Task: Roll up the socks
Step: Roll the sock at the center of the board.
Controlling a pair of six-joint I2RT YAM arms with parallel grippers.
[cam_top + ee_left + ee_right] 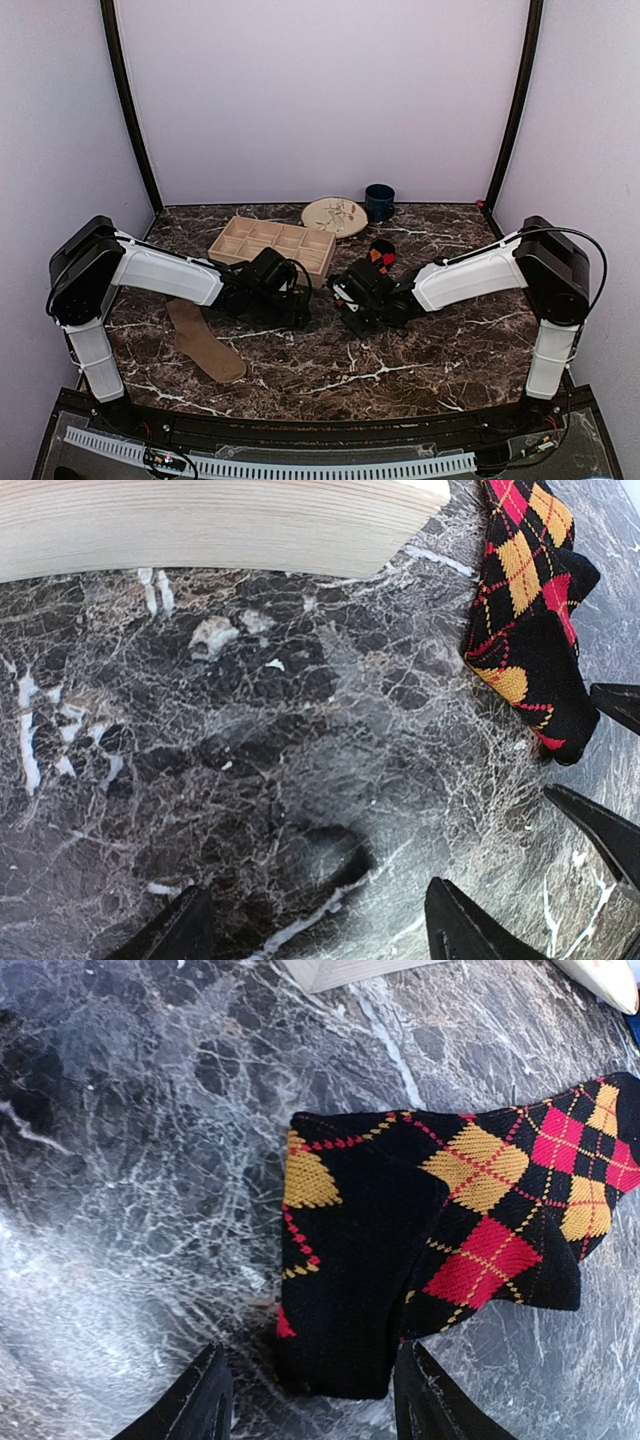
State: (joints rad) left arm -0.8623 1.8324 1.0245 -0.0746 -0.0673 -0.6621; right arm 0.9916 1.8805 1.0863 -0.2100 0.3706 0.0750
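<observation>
A black argyle sock [450, 1240] with red and yellow diamonds lies flat on the marble; only a bit of it [381, 256] shows in the top view. My right gripper [312, 1405] is open, its two fingers either side of the sock's near black end, low over the table [352, 300]. My left gripper [320, 932] is open and empty over bare marble, just left of the right one [297, 306]; the argyle sock [530, 610] lies to its upper right. A brown sock [205, 342] lies flat at the near left, apart from both grippers.
A wooden compartment tray [272, 244] stands just behind the grippers; its edge [200, 525] fills the top of the left wrist view. A patterned plate [335, 216] and a blue cup [379, 201] stand at the back. The right gripper's fingers [600, 825] show in the left wrist view.
</observation>
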